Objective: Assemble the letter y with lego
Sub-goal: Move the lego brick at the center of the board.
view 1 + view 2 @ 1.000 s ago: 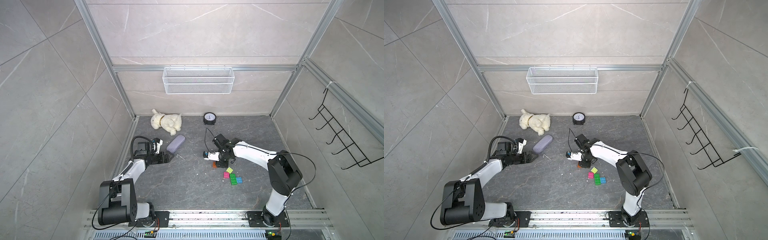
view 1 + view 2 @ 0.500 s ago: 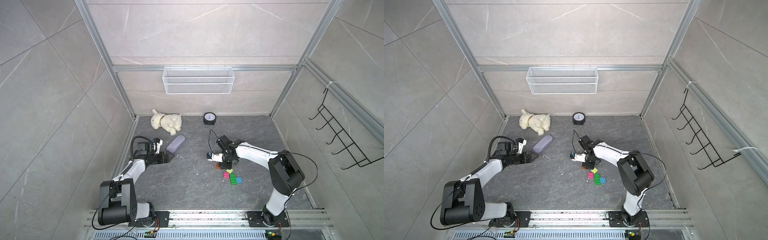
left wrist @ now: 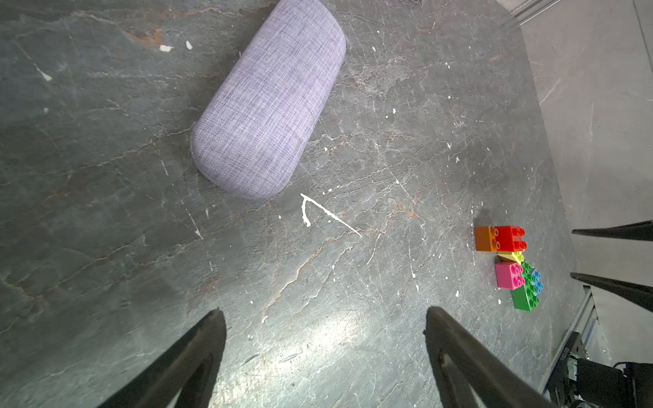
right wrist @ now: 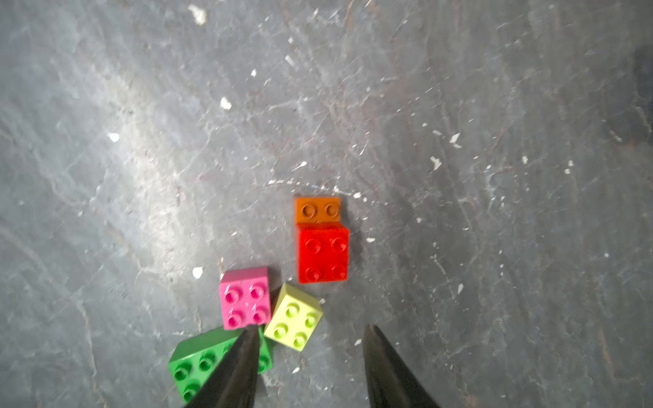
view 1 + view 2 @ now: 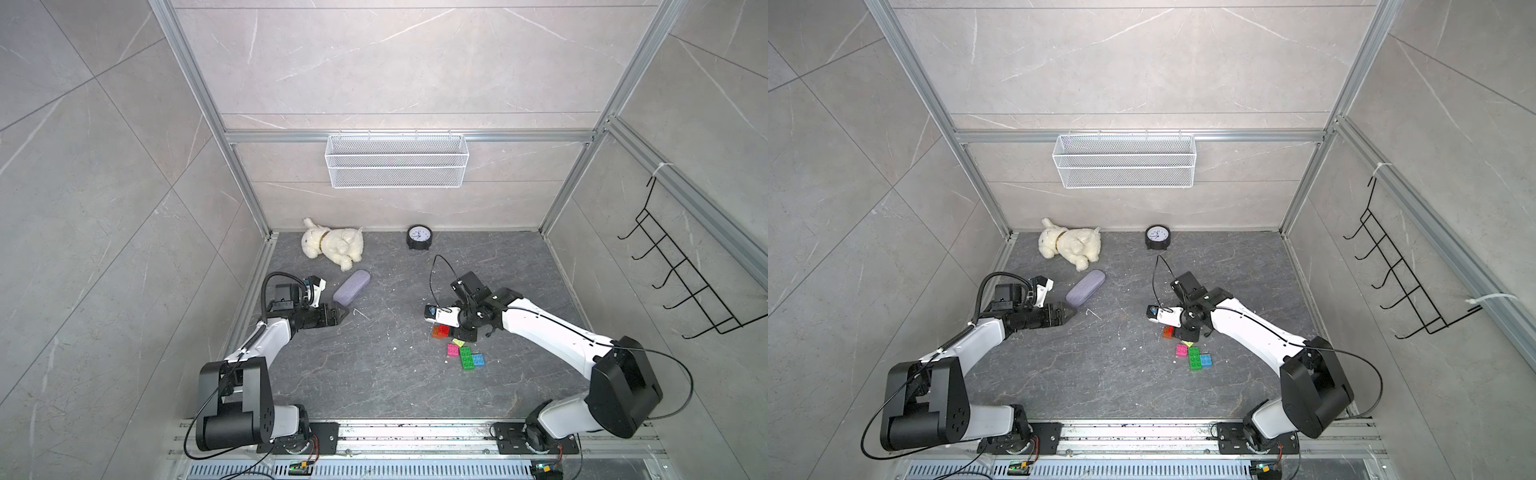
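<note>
The lego lies in a loose cluster right of the floor's middle. A red brick point(image 4: 323, 254) is joined to an orange one point(image 4: 318, 210). Beside them lie pink point(image 4: 245, 298), yellow-green point(image 4: 293, 316), a longer green point(image 4: 198, 364) and blue point(image 5: 478, 360) bricks. No letter y is in view. My right gripper point(image 4: 311, 328) hangs open just above the cluster, near the yellow-green brick, holding nothing; in both top views its fingers are hidden under the wrist point(image 5: 465, 334) point(image 5: 1187, 334). My left gripper point(image 3: 323, 311) point(image 5: 338, 316) stands open over bare floor far to the left.
A lilac oblong case point(image 5: 351, 286) lies just beyond my left gripper. A white plush dog point(image 5: 332, 247) and a small black clock point(image 5: 419, 238) sit at the back wall. A wire basket point(image 5: 397, 166) hangs above them.
My right gripper has opened and shifted a little rightward toward the brick cluster, leaving the red brick on the orange one. The left arm has not moved.
</note>
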Available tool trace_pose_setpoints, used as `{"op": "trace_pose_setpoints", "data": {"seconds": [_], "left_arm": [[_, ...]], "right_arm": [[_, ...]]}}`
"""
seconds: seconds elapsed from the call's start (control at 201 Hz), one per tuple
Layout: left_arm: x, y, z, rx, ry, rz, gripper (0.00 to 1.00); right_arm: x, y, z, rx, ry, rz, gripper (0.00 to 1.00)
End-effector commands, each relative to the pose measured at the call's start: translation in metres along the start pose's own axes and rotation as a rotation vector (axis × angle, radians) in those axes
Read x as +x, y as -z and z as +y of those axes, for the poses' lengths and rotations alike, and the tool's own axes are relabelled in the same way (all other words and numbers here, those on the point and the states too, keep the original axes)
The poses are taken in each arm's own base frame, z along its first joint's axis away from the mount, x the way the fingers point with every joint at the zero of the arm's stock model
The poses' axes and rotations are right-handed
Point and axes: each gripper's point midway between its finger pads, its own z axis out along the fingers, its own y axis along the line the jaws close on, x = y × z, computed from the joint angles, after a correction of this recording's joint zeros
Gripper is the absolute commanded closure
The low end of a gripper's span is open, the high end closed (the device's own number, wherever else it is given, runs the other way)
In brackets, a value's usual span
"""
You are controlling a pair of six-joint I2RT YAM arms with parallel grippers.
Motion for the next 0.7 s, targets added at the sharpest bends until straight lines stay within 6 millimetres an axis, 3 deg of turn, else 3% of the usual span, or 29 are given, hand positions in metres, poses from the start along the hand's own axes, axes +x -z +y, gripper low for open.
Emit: {"op": "trace_pose_setpoints", "data": {"seconds": [0.0, 0.149, 0.433, 0.692], "left_arm": [[-0.011, 0.003, -0.021, 0.12, -0.027, -0.032, 0.09], [-0.009, 0.002, -0.026, 0.144, -0.028, -0.028, 0.09], [-0.009, 0.003, -0.022, 0.107, -0.038, -0.028, 0.09], [-0.009, 0.003, -0.02, 0.095, -0.042, -0.028, 0.09]], "right_arm": [[0.019, -0.01, 0.032, -0.084, 0.078, 0.029, 0.52], [0.024, -0.02, 0.04, -0.097, 0.099, 0.048, 0.52], [0.018, -0.04, 0.037, -0.117, 0.091, 0.077, 0.52], [0.019, -0.047, 0.038, -0.127, 0.085, 0.092, 0.52]]}}
